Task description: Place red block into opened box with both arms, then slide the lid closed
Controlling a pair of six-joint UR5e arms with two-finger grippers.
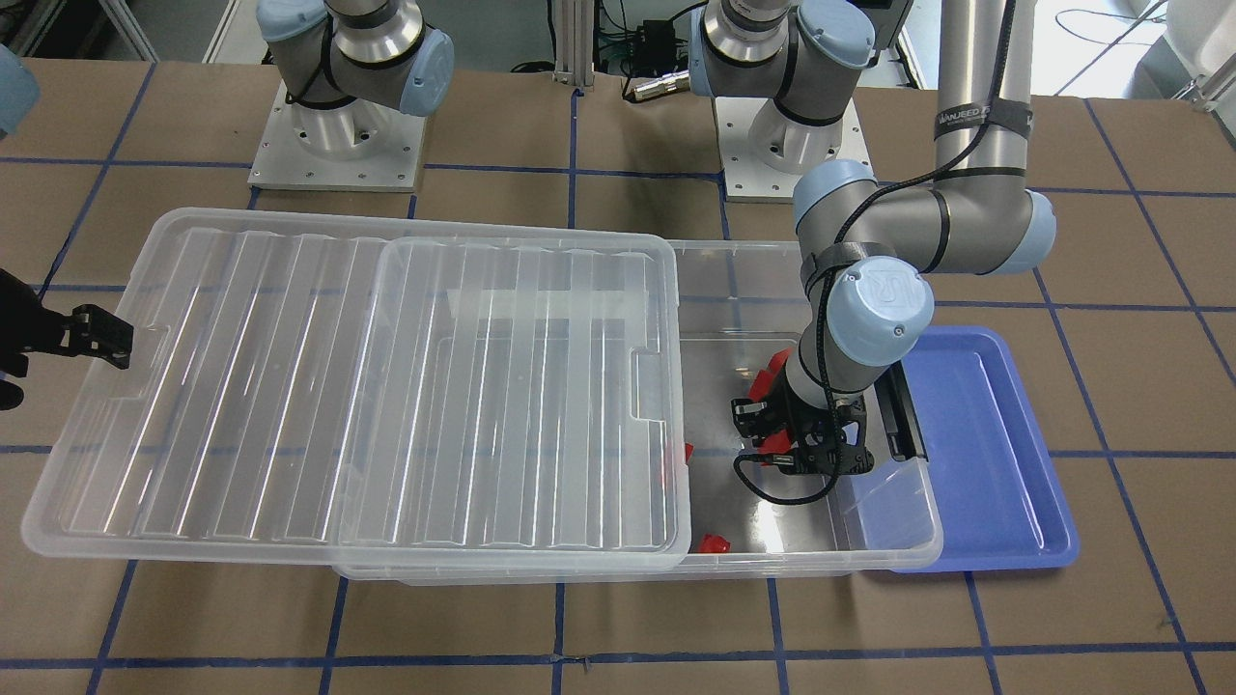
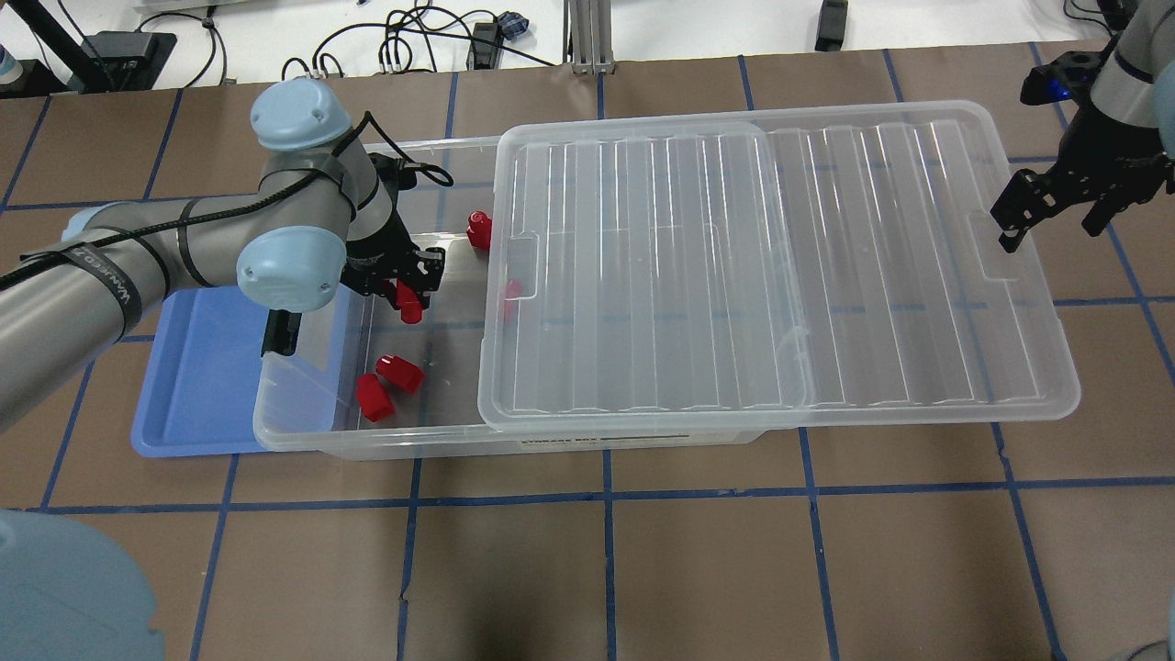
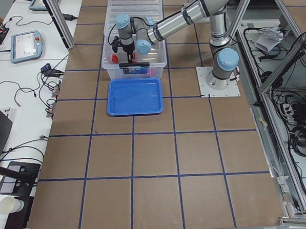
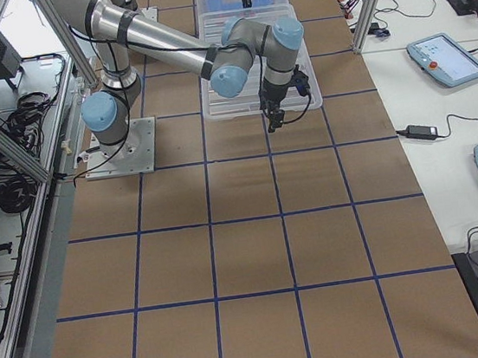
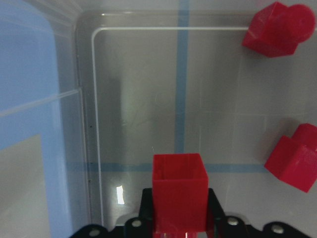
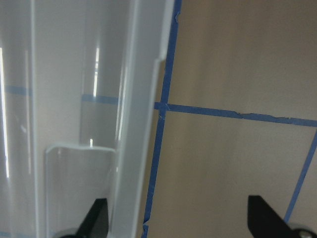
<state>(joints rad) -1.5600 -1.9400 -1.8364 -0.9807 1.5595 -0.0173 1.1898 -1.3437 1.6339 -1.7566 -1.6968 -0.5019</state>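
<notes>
My left gripper [image 2: 406, 296] is down inside the uncovered end of the clear box [image 2: 551, 444], shut on a red block [image 5: 178, 191] that hangs just above the floor. Three more red blocks [image 2: 378, 395] lie loose in the box, and another shows through the lid's edge. The ridged clear lid [image 2: 780, 266] covers most of the box and overhangs its far end. My right gripper [image 2: 1035, 218] is open at the lid's outer short end by the notch. In the right wrist view its fingers [image 6: 96, 218] straddle the lid's rim [image 6: 136, 124].
A blue tray [image 2: 197, 386] lies partly under the box's end with the black bar [image 2: 278, 332], beneath my left arm. Brown table [image 2: 643, 569] with blue tape lines surrounds the box. The arms' bases [image 1: 338, 145] stand at the table's robot side.
</notes>
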